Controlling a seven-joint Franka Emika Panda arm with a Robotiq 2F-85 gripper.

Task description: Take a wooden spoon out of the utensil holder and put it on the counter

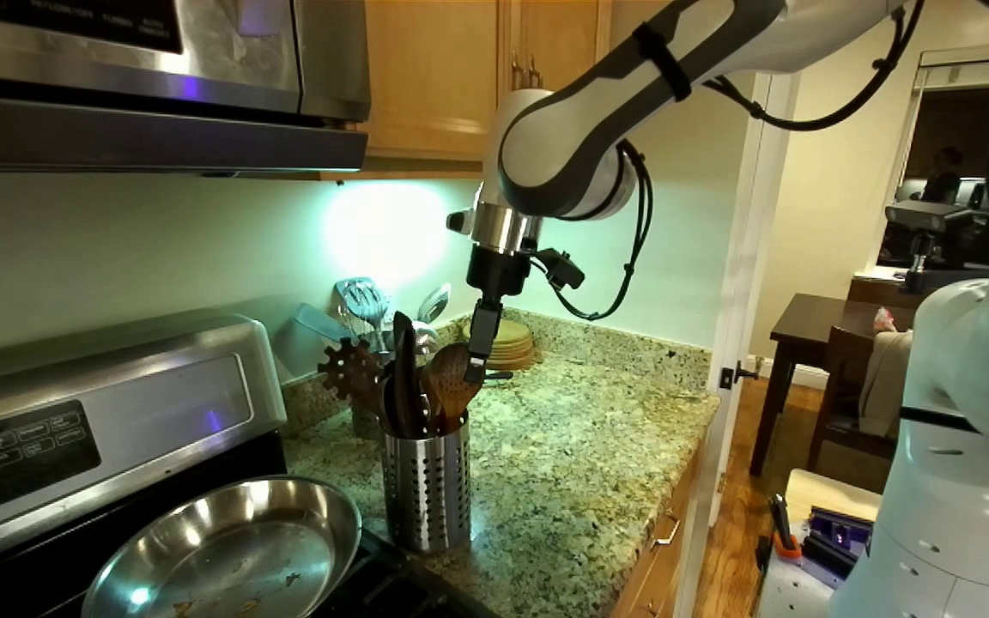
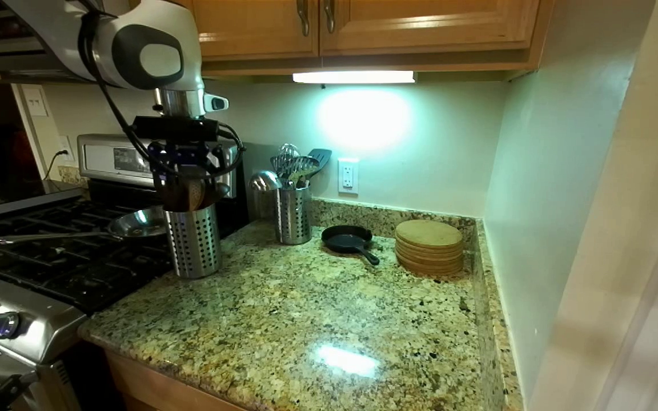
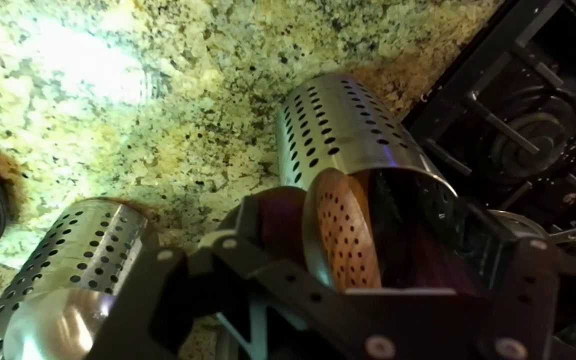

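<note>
Fingers (image 1: pixel 484 330) hang wide apart above the utensil holder (image 1: pixel 427 493), where the wooden spoon (image 3: pixel 345 235) sits bowl-up among darker utensils (image 1: pixel 406 378); I'd centre on its bowl, pinch it alone, lift straight up.

From where I stand, I can make out words toward ten o'clock in an exterior view: on the black strip (image 1: pixel 87 19) of the overhead steel appliance (image 1: pixel 160 81), pale capitals spell TURBO, and just to the ten o'clock side of it sits what looks like HI/LOW/OFF. The lettering on its four o'clock side is too blurred. Between eight and nine o'clock, the dark control pad (image 1: pixel 21 462) on the stove's back panel (image 1: pixel 168 403) carries pale captions, too small to read. In an exterior view, between nine and ten o'clock, the grey display window (image 2: pixel 132 160) on that back panel shows markings I can't decipher.
</note>
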